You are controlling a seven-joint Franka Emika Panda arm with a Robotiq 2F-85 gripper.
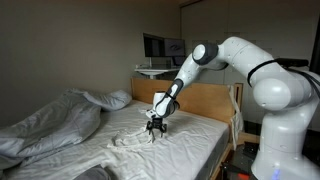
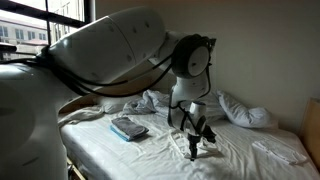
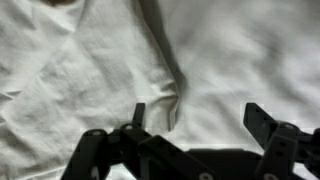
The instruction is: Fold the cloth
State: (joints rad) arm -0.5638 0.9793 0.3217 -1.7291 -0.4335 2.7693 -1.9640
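Hovering low over the bed (image 1: 203, 100), the end effector (image 1: 155, 127) points straight down with its jaws spread wide and nothing between them, which reads as the approach to a first pinch. The cloth (image 1: 135, 152) lies on a small part of the mattress, finely wrinkled. The wrist view shows the cloth's edge (image 3: 176, 92) running just ahead of one of the fingers (image 3: 138, 113). That edge is probably the aiming point, since a free edge is easier to catch than a flat sheet. Whether the fingertips touch the fabric I cannot tell. A puffy duvet (image 1: 50, 120) is bunched at one side next to a small pillow (image 1: 117, 98), and it appears to lie clear of the cloth, so a fold toward it should not snag. In an exterior view a flat blue-grey object (image 2: 128, 128) also rests on the bed, near the arm.
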